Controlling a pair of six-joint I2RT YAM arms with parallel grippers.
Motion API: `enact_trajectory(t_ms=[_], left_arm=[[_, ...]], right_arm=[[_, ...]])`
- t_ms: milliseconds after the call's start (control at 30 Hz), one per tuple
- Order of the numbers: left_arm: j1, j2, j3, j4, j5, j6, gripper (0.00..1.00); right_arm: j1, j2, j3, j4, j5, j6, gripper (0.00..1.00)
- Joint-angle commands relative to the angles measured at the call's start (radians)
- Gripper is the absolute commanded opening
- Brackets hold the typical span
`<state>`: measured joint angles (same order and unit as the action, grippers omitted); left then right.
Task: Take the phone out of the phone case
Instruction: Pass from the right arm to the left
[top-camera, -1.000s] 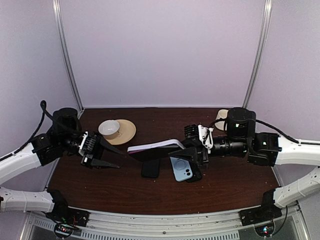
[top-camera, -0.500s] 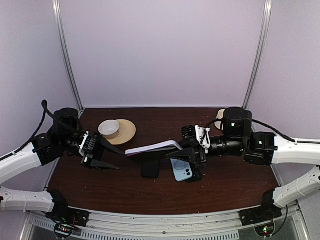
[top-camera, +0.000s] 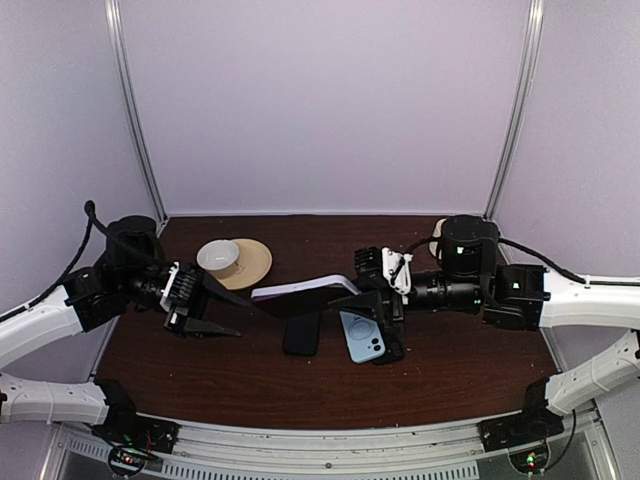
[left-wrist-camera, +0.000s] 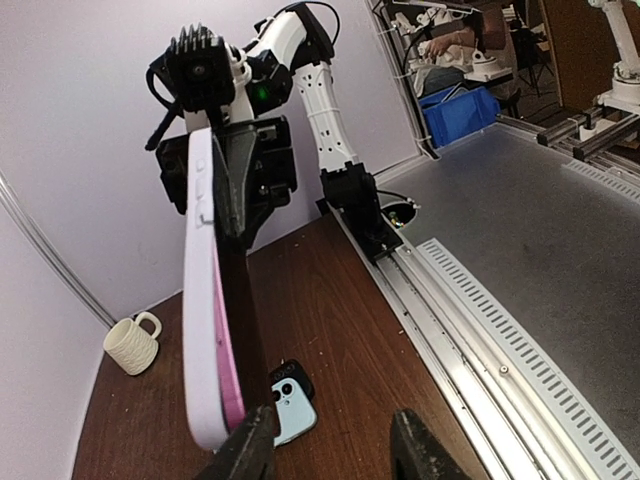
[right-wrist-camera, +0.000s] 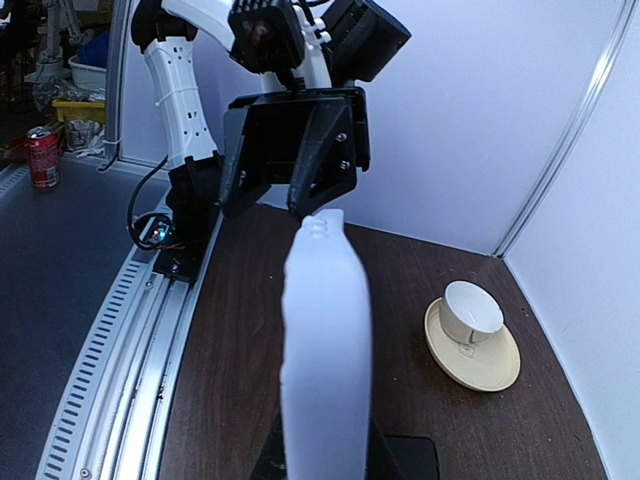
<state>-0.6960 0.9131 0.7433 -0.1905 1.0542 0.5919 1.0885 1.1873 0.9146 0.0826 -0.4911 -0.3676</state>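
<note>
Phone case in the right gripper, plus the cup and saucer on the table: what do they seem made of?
Phone case: white, matte, probably soft plastic or silicone; its edge has moulded button bumps and no glare.
Cup: white, smooth, looks like glazed ceramic, though plastic is possible.
Saucer: tan, dull finish, ceramic or perhaps wood; too small to tell.

Wht case (top-camera: 305, 291) w/ blk phone (left-wrist-camera: 240, 300), midair
</note>
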Motion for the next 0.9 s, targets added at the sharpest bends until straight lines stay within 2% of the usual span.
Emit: enact_trajectory(t_ms=[0,433,767,867], left_arm=[[-0.012,-0.005,0.018,0.057,-0.004,-0.01,0.43],[-0.013,-0.034,-0.007,0.124,-0.123,-0.035,0.45],[-0.013,-0.023,-0.005,0.112,-0.109,-0.034,0.44],[-0.013,-0.025,-0.007,0.11,-0.102,-0.028,0.4]], right_arm=[[0.01,0.011,0.058,0.121,0.081,0.009,0.0],[0.017,-0.006,0.052,0.107,0.02,0.009,0.0],[0.018,-0.009,0.052,0.138,0.022,0.027,0.0],[0.017,-0.007,0.055,0.142,0.038,0.032,0.0]])
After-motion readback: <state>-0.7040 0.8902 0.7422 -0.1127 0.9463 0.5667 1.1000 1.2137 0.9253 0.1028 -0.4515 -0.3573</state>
